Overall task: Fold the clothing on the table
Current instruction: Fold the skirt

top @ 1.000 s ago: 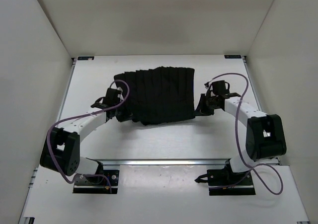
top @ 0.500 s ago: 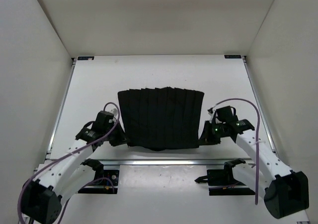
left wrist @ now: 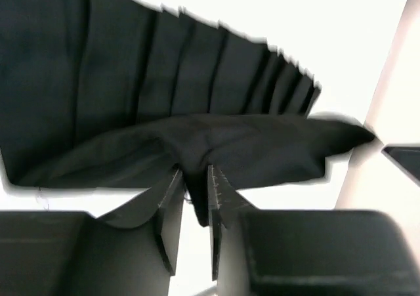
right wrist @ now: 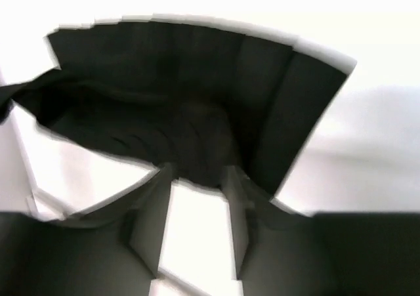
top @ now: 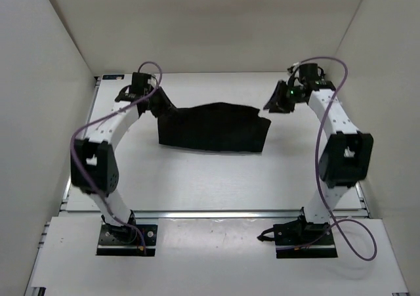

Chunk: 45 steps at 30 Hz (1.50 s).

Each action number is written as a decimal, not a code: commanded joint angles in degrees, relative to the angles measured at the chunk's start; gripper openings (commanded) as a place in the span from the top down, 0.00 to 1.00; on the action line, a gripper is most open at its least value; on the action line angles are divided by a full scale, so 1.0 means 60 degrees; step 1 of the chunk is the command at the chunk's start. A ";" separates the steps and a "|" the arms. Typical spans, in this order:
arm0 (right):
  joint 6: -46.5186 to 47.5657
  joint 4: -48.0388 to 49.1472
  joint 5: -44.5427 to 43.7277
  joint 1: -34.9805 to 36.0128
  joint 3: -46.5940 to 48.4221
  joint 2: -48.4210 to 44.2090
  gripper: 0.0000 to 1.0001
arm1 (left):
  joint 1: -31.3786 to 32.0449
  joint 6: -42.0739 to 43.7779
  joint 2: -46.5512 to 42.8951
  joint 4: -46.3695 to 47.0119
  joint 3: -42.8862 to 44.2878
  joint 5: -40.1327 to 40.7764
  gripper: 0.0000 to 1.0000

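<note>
White table (top: 197, 178) bears black clothing (top: 213, 126), left tool (left wrist: 194, 172) pinching it, right tool (right wrist: 198, 172) blurred but parted, empty.

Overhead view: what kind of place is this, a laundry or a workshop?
Probably a robotics lab test cell: two white robot arms bolted to a flat white table with an aluminium rail, plain white walls boxing it in, one black pleated fabric garment as workpiece.

Bright even light, washed-out whites, clothing (right wrist: 164, 79) edges motion-blurred
</note>
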<state>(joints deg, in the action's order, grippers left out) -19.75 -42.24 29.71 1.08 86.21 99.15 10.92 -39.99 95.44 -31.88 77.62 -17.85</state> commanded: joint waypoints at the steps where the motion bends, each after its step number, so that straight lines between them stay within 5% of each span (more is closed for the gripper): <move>1: 0.0333 -0.0210 -0.0746 -0.0151 0.1785 0.1548 0.60 | -0.0632 -0.0350 0.1886 0.0492 0.1196 -0.0625 0.70; 4: 0.0377 0.0007 -0.1086 -0.0166 0.1528 0.1712 0.49 | -0.1028 -0.0762 0.2520 0.1385 0.0863 -0.1785 0.60; 12: -0.0530 0.2407 -0.0676 0.0156 -0.2207 0.0598 0.46 | -0.1804 -0.0936 0.1220 0.3201 -0.2096 -0.2342 0.42; 13: -0.0778 0.2730 -0.0487 0.0244 -0.2559 0.0627 0.46 | -0.2109 -0.1010 0.1044 0.3479 -0.2402 -0.2430 0.34; 14: -0.0824 0.3067 -0.0325 0.0302 -0.2794 0.0729 0.46 | -0.2287 -0.1243 0.0969 0.3787 -0.2739 -0.2547 0.02; 21: -0.1981 0.4198 0.0452 0.0683 -0.3222 0.1272 0.46 | -0.2230 -0.1229 0.0501 0.3583 -0.3486 -0.2094 0.01; 24: -0.2376 0.4915 0.0788 0.0816 -0.3309 0.1521 0.46 | -0.2055 -0.1626 0.0120 0.4317 -0.3768 -0.2153 0.09; 32: -0.2290 0.4125 0.0219 0.1256 -0.2621 0.2414 0.44 | -0.1600 -0.0324 -0.0920 0.1256 -0.3313 0.0540 0.04; 33: -0.2232 0.4052 0.0189 0.1270 -0.2462 0.2487 0.46 | -0.1658 -0.0308 -0.1008 0.1255 -0.3662 0.0543 0.08; 34: -0.2246 0.4037 0.0233 0.1284 -0.2460 0.2604 0.64 | -0.1789 -0.0395 -0.1038 0.1386 -0.4028 0.0296 0.17; 35: -0.2231 0.4124 0.0364 0.1256 -0.2460 0.2576 0.93 | -0.1805 -0.0585 -0.1038 0.1634 -0.4278 -0.0011 0.32; 37: -0.2231 0.4270 0.0613 0.1168 -0.2649 0.2474 1.00 | -0.1819 -0.0630 -0.0965 0.1958 -0.4777 -0.0117 0.53; 38: -0.2202 0.4271 0.0599 0.1022 -0.2708 0.2415 0.99 | -0.1820 -0.0543 -0.0892 0.1930 -0.4778 0.0000 0.56; 41: -0.1662 0.3789 0.0396 0.0627 -0.3030 0.2078 1.00 | -0.1586 -0.0251 -0.0702 0.1491 -0.4603 0.0743 0.37; 45: -0.0374 0.2809 0.0233 -0.0003 -0.3396 0.1479 1.00 | -0.1293 -0.0336 -0.0249 0.1766 -0.4762 0.0939 0.25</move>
<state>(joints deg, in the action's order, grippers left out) -28.67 -20.12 33.45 4.23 67.61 112.27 1.89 -42.52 93.51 -22.37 49.41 -15.16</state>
